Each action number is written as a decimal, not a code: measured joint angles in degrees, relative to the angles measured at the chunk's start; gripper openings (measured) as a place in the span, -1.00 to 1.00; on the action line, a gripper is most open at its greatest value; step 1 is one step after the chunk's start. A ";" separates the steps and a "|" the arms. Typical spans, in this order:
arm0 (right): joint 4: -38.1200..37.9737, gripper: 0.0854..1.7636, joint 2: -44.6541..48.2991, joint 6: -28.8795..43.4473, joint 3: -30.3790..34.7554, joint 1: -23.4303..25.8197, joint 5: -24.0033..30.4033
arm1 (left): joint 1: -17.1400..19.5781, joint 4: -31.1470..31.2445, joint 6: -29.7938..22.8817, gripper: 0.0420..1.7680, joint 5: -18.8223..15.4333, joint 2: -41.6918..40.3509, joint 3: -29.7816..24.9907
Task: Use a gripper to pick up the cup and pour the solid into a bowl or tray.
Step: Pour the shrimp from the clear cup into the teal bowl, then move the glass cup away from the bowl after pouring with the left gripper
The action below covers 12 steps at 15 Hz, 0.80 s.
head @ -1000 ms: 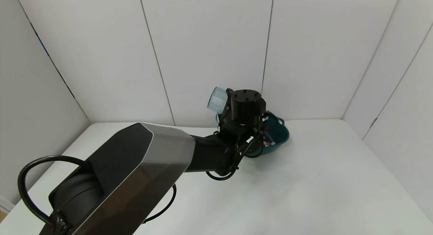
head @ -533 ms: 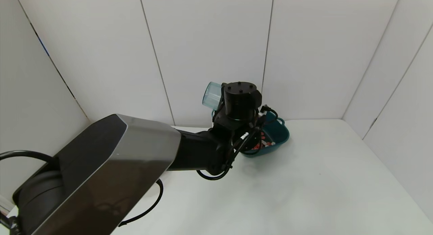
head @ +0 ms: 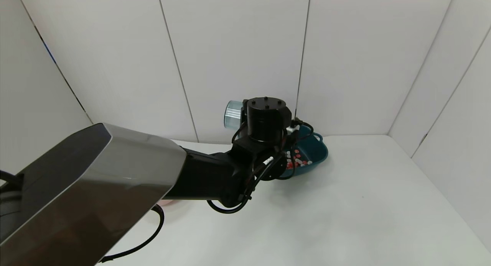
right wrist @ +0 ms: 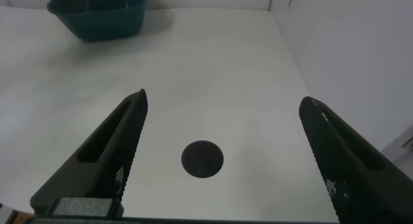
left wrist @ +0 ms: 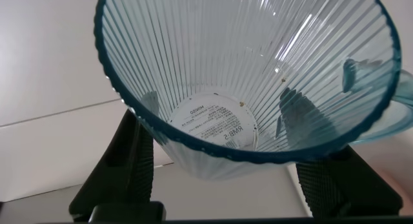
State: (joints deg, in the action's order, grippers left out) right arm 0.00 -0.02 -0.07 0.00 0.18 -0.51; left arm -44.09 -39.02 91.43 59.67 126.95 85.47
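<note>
Left hand (left wrist: 219,179): you see it closed on the empty cup (head: 232,114), now swung away left of the dish (head: 312,153).
Solid (head: 296,162): lies in the dish; pouring looks done.
Right hand (right wrist: 226,159): wide open, idle over the bench (right wrist: 213,75).

From the head camera you look down and forward over the left arm at the teal dish (head: 312,153) by the back wall. Your left wrist camera sits right against the cup (left wrist: 245,75), peering into it. Your right wrist camera faces the same dish (right wrist: 100,17) from well away.
</note>
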 joint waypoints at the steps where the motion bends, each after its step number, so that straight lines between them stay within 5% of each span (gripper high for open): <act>1: 0.00 0.94 0.00 0.00 0.00 0.00 -0.01 | -0.04 3.04 -4.74 0.40 -0.13 -0.82 -1.23; 6: 0.00 0.94 0.00 -0.02 0.00 0.00 -0.01 | -0.09 18.38 -29.64 0.40 -7.11 -5.03 -3.25; 12: 0.00 0.94 0.00 0.00 0.00 0.00 -0.01 | 0.96 21.42 -52.38 0.40 -14.84 -8.00 -8.09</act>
State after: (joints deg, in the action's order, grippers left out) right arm 0.00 -0.02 -0.07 0.00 0.18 -0.52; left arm -43.13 -17.60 39.05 44.84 118.96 77.37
